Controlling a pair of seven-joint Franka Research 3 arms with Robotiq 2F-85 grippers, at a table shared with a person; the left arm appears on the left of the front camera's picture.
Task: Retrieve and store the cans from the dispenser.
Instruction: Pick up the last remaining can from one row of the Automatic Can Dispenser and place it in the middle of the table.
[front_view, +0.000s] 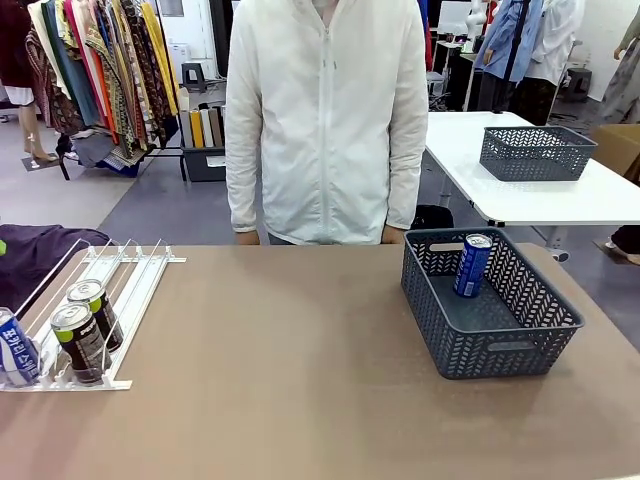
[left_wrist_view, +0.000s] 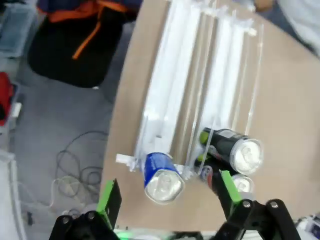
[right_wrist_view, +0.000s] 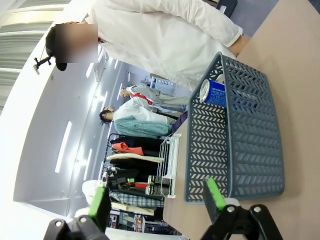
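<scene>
One blue can (front_view: 472, 265) stands in the grey basket (front_view: 520, 345) on the desk (front_view: 300, 380). Three more wait at the low end of the dispenser (front_view: 130, 285): a second blue can (left_wrist_view: 162, 177) and two black cans (front_view: 80, 340) with green tops. The left jaws hang spread above that second blue can, and the right jaws are spread and empty near the basket.

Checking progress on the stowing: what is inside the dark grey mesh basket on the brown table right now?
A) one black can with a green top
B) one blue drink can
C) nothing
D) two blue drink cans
B: a single blue drink can stands in the dark grey mesh basket, while the black cans with green tops are in the white wire-railed dispenser.
</scene>
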